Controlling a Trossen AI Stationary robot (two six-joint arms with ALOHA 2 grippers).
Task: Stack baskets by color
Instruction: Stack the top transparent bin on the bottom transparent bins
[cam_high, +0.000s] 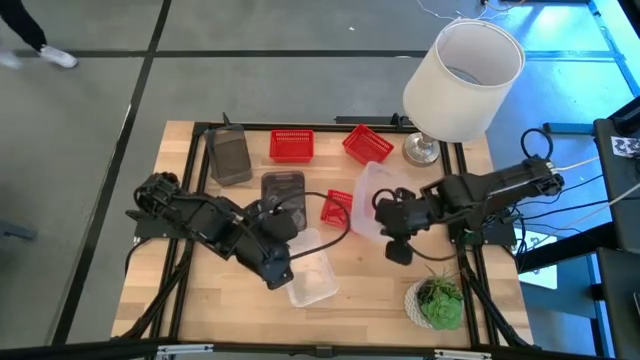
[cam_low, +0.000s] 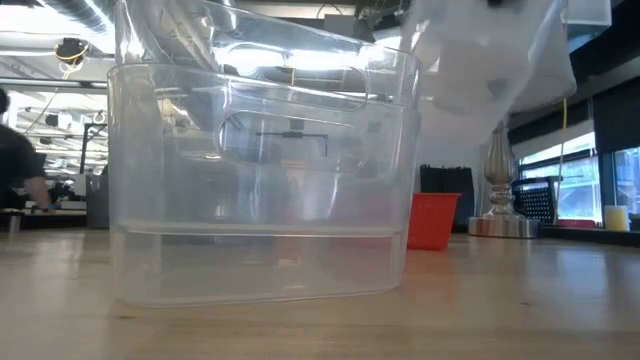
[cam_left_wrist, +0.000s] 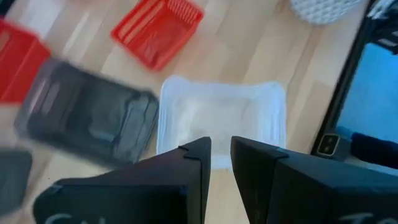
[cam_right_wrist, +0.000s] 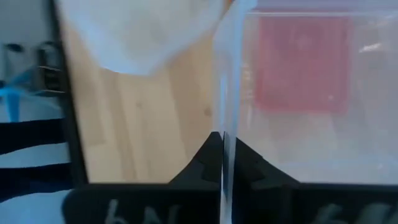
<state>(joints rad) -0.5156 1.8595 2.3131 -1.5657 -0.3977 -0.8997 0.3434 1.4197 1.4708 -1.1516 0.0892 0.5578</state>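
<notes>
With right pincer (cam_right_wrist: 222, 163) clamped on thin wall of clear see-through plastic basket (cam_high: 372, 200), centre-right of table, rim grip could slip, dropping it. Left pincer (cam_left_wrist: 221, 163) slightly apart, empty, over second clear basket (cam_high: 312, 275).

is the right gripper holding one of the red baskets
No, the right gripper is shut on the wall of a clear basket; a red basket shows only through it.

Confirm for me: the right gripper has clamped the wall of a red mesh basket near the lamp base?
Not quite. The right gripper has clamped the wall of a clear basket, not a red one, as the right wrist view shows. It does sit near the lamp base.
</notes>
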